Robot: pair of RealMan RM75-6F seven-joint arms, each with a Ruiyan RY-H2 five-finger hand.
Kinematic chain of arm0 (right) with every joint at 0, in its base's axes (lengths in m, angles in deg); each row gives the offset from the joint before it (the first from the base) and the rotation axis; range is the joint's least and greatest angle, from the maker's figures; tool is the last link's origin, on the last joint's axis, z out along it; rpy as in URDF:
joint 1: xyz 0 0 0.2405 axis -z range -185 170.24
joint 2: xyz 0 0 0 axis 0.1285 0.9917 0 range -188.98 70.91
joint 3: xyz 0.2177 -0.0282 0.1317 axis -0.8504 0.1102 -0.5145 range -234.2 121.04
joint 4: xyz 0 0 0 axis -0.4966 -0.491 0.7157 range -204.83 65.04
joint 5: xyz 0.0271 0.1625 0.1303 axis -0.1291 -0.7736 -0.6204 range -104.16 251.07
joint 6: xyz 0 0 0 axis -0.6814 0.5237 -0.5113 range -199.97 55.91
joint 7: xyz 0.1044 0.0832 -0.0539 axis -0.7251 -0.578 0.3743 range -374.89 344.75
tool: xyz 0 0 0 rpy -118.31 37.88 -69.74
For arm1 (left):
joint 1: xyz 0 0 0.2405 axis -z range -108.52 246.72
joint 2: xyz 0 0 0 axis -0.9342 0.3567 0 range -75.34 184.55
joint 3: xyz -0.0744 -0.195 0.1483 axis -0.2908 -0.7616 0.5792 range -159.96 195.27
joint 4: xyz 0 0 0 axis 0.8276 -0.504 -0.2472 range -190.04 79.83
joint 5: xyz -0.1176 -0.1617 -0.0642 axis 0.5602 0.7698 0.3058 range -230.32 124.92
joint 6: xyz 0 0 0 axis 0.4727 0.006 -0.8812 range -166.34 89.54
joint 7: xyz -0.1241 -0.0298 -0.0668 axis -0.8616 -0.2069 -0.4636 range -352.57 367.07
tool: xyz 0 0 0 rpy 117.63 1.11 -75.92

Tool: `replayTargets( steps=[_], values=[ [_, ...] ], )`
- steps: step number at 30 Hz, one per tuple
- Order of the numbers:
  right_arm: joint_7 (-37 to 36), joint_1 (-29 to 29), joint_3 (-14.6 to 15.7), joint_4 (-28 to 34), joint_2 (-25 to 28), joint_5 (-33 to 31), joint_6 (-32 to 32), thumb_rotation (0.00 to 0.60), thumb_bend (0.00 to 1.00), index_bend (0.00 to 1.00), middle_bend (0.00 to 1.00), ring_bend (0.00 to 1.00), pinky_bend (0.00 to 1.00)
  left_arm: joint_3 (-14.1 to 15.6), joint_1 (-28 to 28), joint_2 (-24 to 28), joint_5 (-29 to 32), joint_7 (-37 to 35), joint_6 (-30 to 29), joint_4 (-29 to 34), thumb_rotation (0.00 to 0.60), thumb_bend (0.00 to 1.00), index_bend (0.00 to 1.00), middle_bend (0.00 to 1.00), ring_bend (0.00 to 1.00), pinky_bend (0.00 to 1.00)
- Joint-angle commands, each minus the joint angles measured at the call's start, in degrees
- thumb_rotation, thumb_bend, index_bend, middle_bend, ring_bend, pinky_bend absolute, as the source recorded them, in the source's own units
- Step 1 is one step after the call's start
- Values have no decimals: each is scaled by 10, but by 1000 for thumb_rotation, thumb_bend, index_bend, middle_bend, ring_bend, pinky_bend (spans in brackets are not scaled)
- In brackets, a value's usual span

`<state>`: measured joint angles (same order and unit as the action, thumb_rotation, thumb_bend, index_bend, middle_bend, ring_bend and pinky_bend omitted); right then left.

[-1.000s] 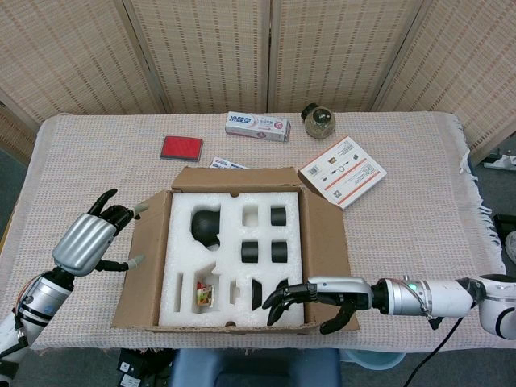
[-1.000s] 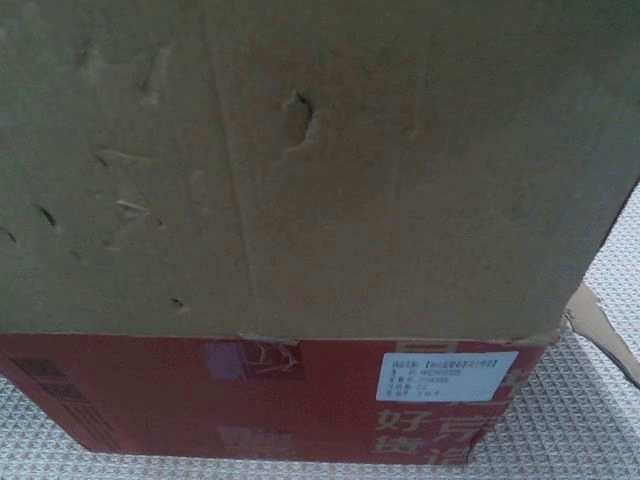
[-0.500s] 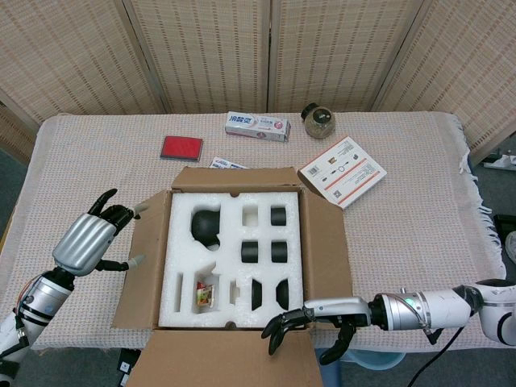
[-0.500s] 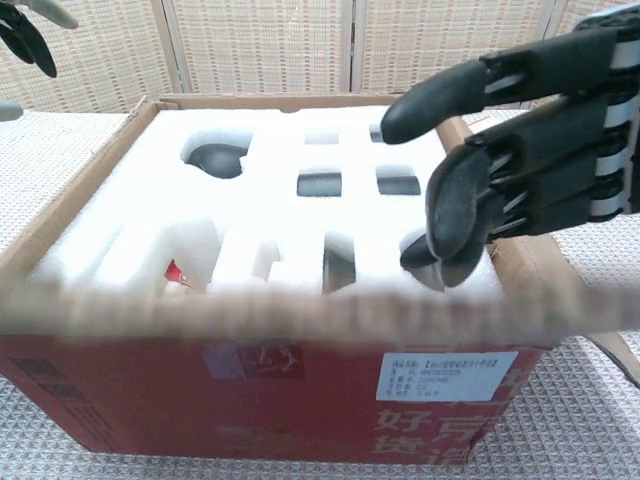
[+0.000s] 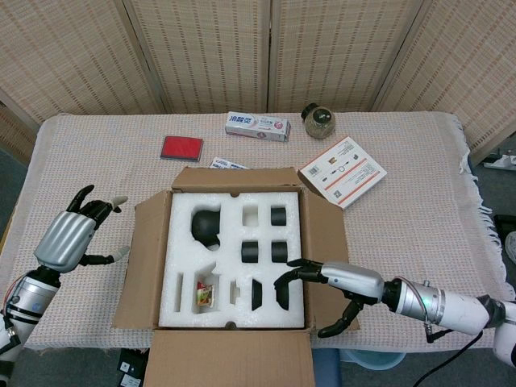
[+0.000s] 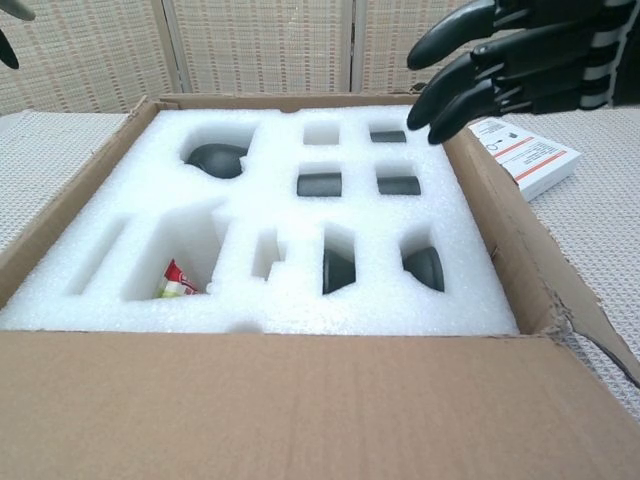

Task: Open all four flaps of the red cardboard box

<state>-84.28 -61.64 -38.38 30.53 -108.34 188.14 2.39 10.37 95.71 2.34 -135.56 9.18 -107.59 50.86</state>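
Observation:
The cardboard box [image 5: 322, 242] sits at the table's front centre, brown inside, with all flaps folded outward. Its near flap [image 5: 230, 360] hangs over the table edge and fills the bottom of the chest view [image 6: 300, 410]. White foam [image 5: 234, 258] with dark parts in cut-outs fills the box [image 6: 80, 200]. My right hand [image 5: 334, 282] hovers open above the box's right flap, fingers reaching over the foam's near right corner; the chest view shows the right hand [image 6: 520, 60] at top right. My left hand [image 5: 72, 238] is open, left of the left flap and apart from it.
Behind the box lie a red card [image 5: 181, 147], a toothpaste carton [image 5: 258, 126], a dark round jar [image 5: 320, 121] and a white-and-orange packet [image 5: 343, 171], also seen as a packet [image 6: 525, 155] in the chest view. A folding screen stands behind the table.
The near flap swung from upright down and outward over the table edge. My right hand moved from that flap to above the box's right side. My left hand drew back leftward.

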Motion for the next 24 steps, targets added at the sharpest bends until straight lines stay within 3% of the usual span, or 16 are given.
replayTargets(
  steps=[1, 13, 15, 18, 24],
  values=[
    [242, 123, -43, 44, 12, -162, -2, 288, 74, 120, 181, 146, 0, -1, -10, -9, 17, 1, -10, -17, 385, 289, 168, 333, 287, 0],
    [432, 266, -88, -16, -50, -292, 64, 350, 75, 82, 138, 130, 0, -2, -46, -34, 83, 29, -40, -45, 392, 292, 160, 309, 270, 0],
    [468, 287, -95, -27, -64, -306, 78, 387, 75, 71, 131, 128, 0, -2, -54, -40, 88, 36, -51, -48, 397, 294, 159, 306, 268, 0],
    [519, 320, -105, -46, -87, -325, 101, 501, 75, 63, 125, 127, 0, 3, -70, -58, 89, 56, -77, -61, 404, 296, 159, 300, 265, 0],
    [532, 365, -112, -75, -113, -331, 114, 549, 75, 63, 122, 116, 0, 19, -105, -93, 74, 71, -126, -82, 410, 298, 159, 296, 261, 0]
  ],
)
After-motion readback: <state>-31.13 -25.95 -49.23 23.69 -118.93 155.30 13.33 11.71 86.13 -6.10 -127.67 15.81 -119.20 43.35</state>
